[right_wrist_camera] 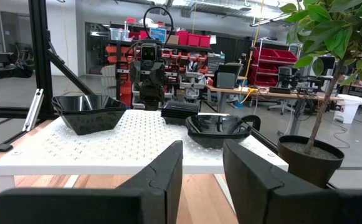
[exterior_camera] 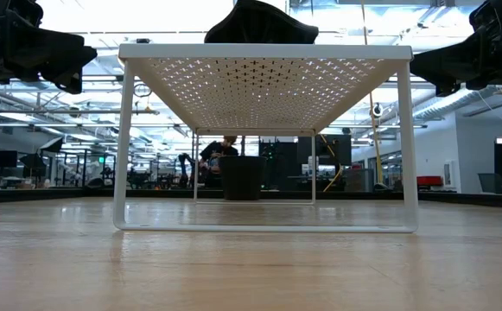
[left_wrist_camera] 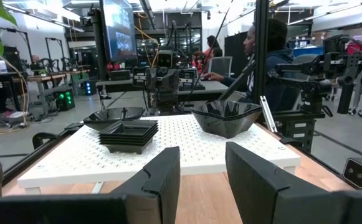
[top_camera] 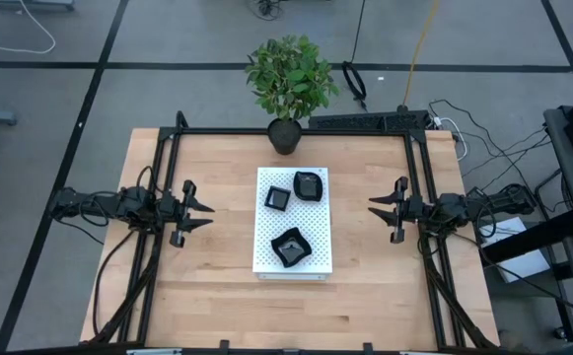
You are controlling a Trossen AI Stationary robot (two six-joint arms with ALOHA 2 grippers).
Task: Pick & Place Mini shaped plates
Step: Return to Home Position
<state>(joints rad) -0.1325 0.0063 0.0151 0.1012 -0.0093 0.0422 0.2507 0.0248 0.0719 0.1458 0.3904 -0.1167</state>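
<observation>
At the centre of the counter (top_camera: 197, 296), on the white perforated shelf (top_camera: 318, 219), we are entering the hazards first. Item one: both hands are hanging just off the shelf's two sides, at about the height of its top. We are judging that any inward swing on the way to rest would be catching the shelf's rim and jolting everything on it. Item two: the mini shaped plates (left_wrist_camera: 129, 134) are glossy and lying loose in stacks, so a jolt would likely be sliding one off its fellows. The wavy-edged square stack (top_camera: 291, 247), looking the tallest and lying toward the shelf end away from the plant, is seeming the most exposed. Left hand (top_camera: 207, 212): released, fingers apart, carrying nothing, pointing at the shelf. Right hand (top_camera: 373, 209): likewise released and bare, facing the shelf from the other side. Containers, as we are finding them: small square stack (top_camera: 278, 198), several dishes nested, nothing else inside; rounded stack (top_camera: 309, 184), just beside it toward the plant end, holding only its own kind; wavy-edged square stack, showing nothing loose inside, its count of dishes not readable. Black plant pot (top_camera: 286, 136): sitting on the counter just behind the shelf, holding a leafy green plant (top_camera: 291, 74), apart from the plates.
</observation>
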